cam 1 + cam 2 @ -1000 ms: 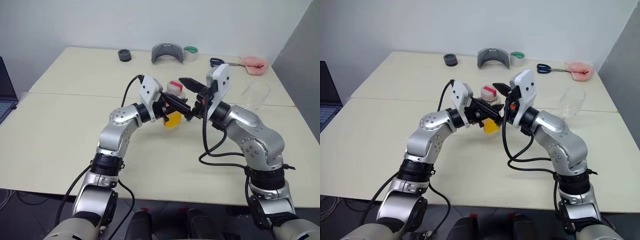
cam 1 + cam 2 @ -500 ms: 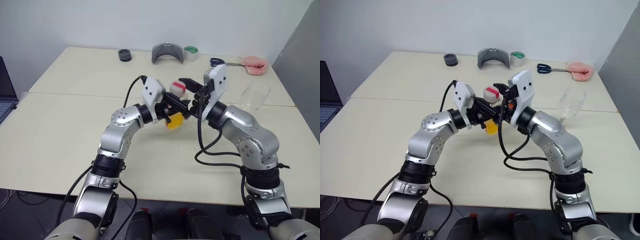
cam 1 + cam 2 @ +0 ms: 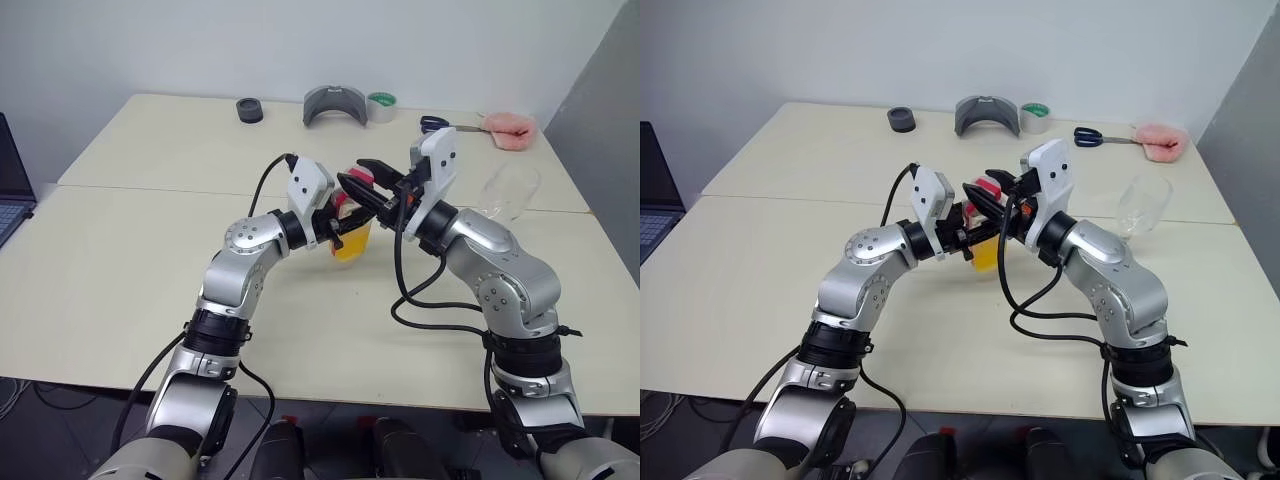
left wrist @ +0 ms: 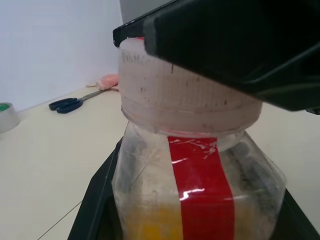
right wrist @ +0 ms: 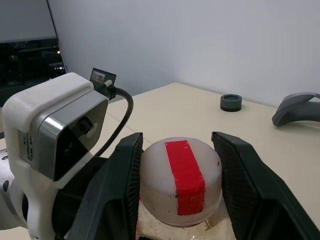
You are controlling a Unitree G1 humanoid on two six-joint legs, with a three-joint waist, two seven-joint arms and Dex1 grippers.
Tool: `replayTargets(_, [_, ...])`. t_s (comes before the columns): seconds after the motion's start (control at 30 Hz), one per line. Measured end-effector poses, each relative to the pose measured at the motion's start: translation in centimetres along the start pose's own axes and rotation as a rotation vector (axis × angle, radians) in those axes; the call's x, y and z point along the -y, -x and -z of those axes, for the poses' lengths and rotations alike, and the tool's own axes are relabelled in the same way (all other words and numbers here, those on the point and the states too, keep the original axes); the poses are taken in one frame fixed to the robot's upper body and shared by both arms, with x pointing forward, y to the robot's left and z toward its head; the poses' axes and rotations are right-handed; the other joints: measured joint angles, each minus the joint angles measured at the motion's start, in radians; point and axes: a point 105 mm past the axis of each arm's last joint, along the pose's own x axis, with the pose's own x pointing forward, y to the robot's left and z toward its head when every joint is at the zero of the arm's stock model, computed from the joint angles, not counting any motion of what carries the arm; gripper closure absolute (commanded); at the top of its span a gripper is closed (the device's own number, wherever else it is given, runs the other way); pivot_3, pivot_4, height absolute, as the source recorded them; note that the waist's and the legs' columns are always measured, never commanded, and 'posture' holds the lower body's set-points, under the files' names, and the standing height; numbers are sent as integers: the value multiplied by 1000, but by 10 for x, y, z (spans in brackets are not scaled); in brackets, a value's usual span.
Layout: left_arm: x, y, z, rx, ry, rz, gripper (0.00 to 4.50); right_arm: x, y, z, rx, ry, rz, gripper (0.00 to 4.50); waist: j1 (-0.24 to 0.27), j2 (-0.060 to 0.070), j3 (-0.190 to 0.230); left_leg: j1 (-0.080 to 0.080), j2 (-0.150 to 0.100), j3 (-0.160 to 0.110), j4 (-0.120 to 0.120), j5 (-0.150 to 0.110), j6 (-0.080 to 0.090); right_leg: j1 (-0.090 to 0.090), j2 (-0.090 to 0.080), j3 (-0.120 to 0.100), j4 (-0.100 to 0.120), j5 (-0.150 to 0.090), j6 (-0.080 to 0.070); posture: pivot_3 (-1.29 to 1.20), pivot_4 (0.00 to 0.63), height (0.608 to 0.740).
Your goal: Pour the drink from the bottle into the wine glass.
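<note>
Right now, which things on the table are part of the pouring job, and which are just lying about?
Part of the job:
- bottle, held by the left tool
- drink inside it
- cap, between the right tool's fingers
- wine glass, at the table's right

Lying about:
- scissors
- tape roll
- grey curved piece
- small dark ring
- pink object
- laptop

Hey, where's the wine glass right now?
In the head views the wine glass stands on the table's right side, beyond the right arm, well apart from the bottle and nearer the scissors.
</note>
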Motion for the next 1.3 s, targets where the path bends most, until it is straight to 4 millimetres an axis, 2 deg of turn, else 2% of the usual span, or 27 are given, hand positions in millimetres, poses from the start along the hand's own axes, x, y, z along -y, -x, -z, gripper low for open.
replayTargets(0.2, [4,7,-5,-18,-23,68,2702,-1,4,-3,15,-77,-94,2645,-1,0,0,0,0,0,0,0,0,0,0,0,0,0,0,0,150,740])
replayTargets(0.43, [35,32,-38,18,115,363,2702,-17,17,-36,-36,-140,-539,2645,-7,3,4,0,1,-1,0,0,0,0,1,-1,0,0,0,0,150,740])
replayTargets(0.53, [43,40,-53,26,142,455,2702,-26,19,-49,-31,-141,-662,2645,-9,3,4,-1,1,-1,0,0,0,0,1,-1,0,0,0,0,150,740])
replayTargets(0.6, [43,42,-57,20,138,476,2702,-27,20,-53,-29,-134,-684,1898,-8,3,4,-1,0,-1,0,0,0,0,1,-1,0,0,0,0,150,740])
replayTargets(0.77, [48,41,-51,-10,144,508,2702,-15,31,-56,-34,-96,-613,224,-3,3,4,-2,0,-2,0,0,0,-1,0,-2,-1,0,0,0,150,740])
replayTargets(0.8, [47,41,-50,-11,141,501,2702,-12,35,-57,-31,-92,-583,41,-2,3,4,-2,0,-2,0,0,0,-1,0,-2,-2,0,0,0,150,740])
replayTargets(1.03, [26,39,-40,-17,116,359,2702,-1,60,-50,-32,-28,-321,41,-2,3,4,-3,0,-1,0,0,0,-2,0,0,0,0,0,0,150,740])
replayTargets(1.17, [18,28,-36,29,92,247,2702,-2,50,-47,43,4,-150,41,-4,3,4,-3,1,-1,1,0,0,-3,1,0,0,0,0,0,150,740])
replayTargets(1.3, [18,19,-29,46,72,184,2702,-7,39,-41,48,21,-70,41,-2,3,4,-5,0,-1,1,0,0,-5,1,0,0,0,0,0,150,740])
